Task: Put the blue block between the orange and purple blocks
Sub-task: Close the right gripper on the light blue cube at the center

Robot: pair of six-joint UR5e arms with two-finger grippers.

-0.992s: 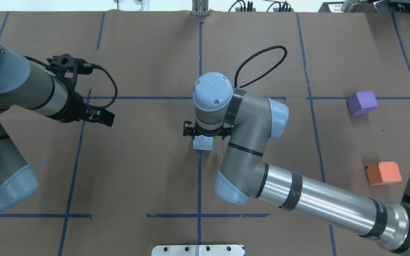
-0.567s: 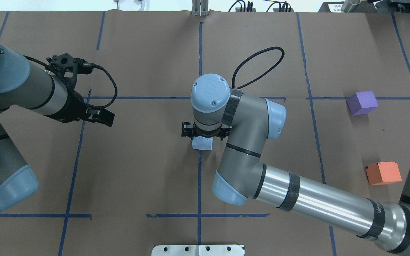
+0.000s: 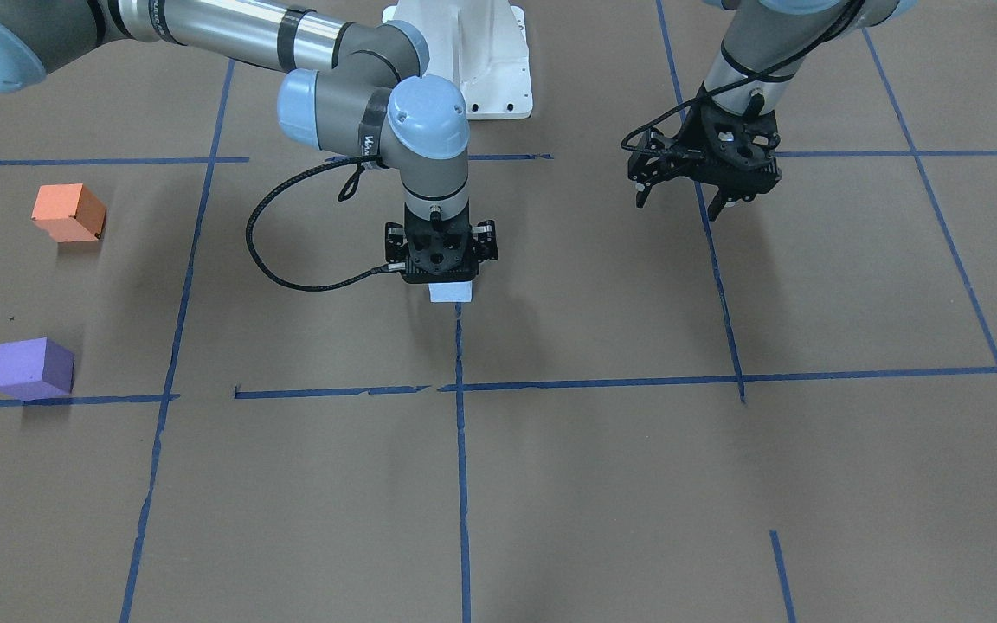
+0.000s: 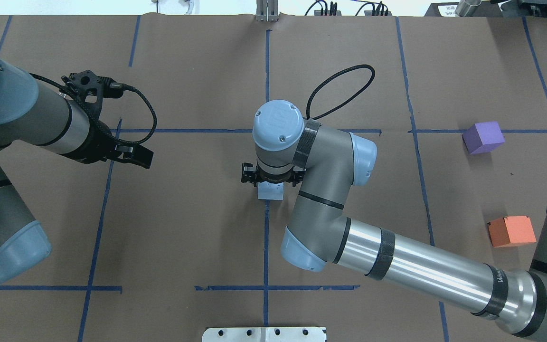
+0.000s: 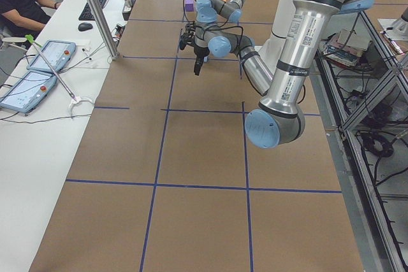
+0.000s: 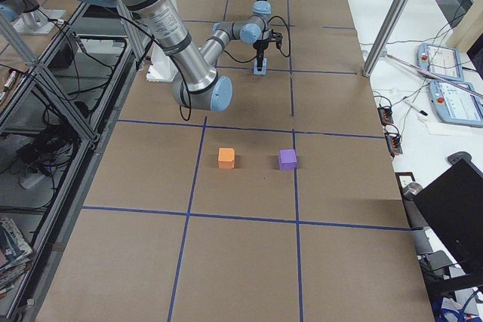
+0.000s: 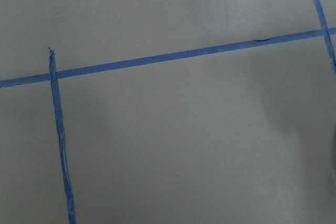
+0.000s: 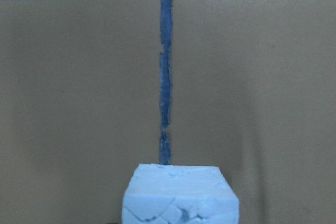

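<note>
The light blue block (image 4: pixel 270 192) rests on the brown paper at the table's middle, on a blue tape line. It also shows in the front view (image 3: pixel 451 292) and, close up, in the right wrist view (image 8: pixel 181 195). My right gripper (image 4: pixel 271 183) points straight down right over it; its jaws look spread, with the fingertips hidden. The purple block (image 4: pixel 483 137) and the orange block (image 4: pixel 512 231) sit far to the right, with a gap between them. My left gripper (image 4: pixel 136 159) hangs open and empty over the left of the table.
Blue tape lines (image 4: pixel 266 237) grid the paper. A black cable (image 4: pixel 344 83) loops behind my right wrist. A white mounting plate (image 4: pixel 264 334) lies at the near edge. The left wrist view shows only bare paper and tape (image 7: pixel 173 56).
My right arm has shifted slightly to the left over the blue block. The block and the left arm have not moved.
</note>
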